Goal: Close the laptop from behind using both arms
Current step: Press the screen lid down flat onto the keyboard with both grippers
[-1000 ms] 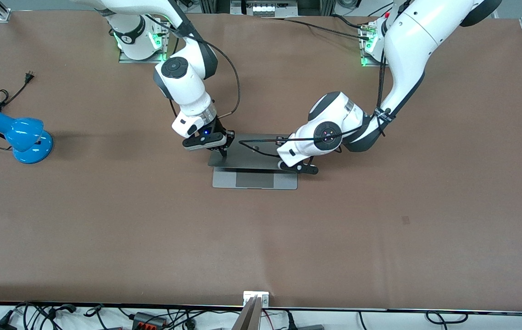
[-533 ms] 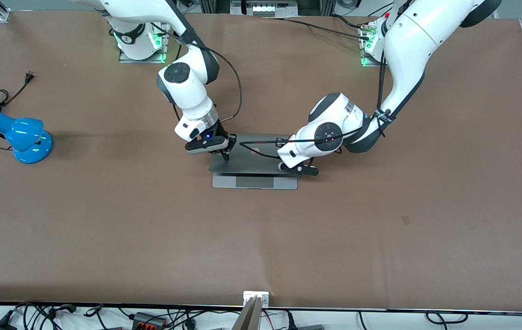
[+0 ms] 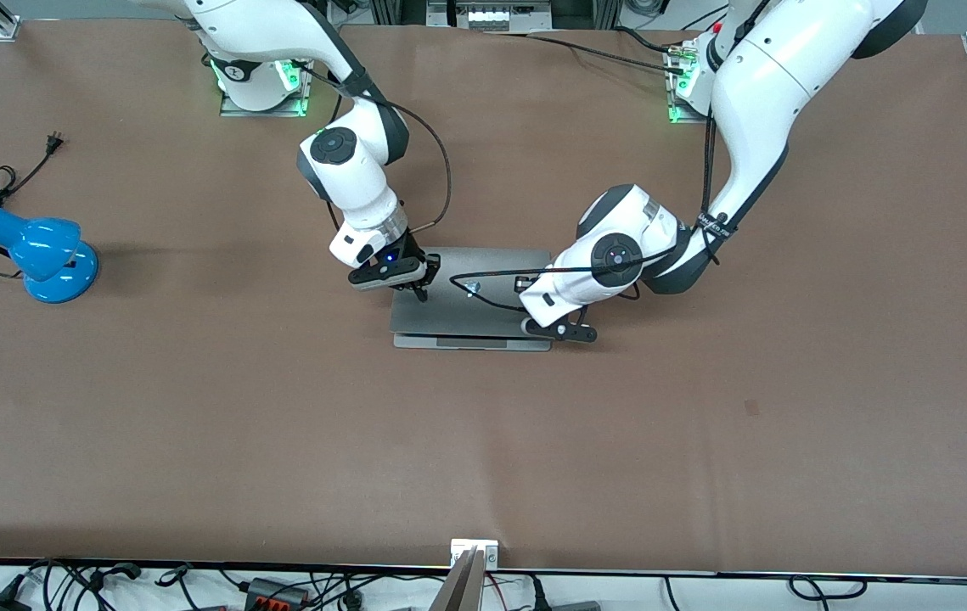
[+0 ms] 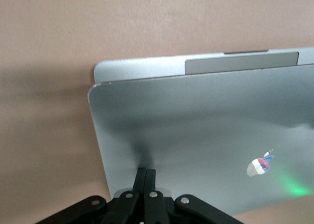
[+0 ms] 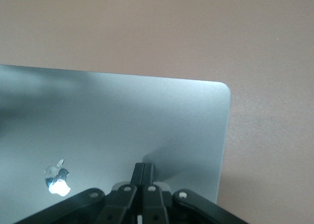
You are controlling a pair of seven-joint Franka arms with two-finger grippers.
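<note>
Front view: the laptop [image 3: 470, 297] is sitting mid-table, lid nearly down. The right gripper [image 3: 418, 287] and the left gripper [image 3: 553, 325] are both pressing on the lid. A blue lamp [image 3: 33, 249] is lying well apart.

Left wrist view: fingers [image 4: 145, 181] pinched together, tips touching the lid just below them.

Right wrist view: fingers [image 5: 143, 175] likewise together, tips resting on the lid near its corner.

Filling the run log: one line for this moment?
laptop: lid nearly shut | left end effector: shut, on lid | right end effector: shut, on lid
</note>
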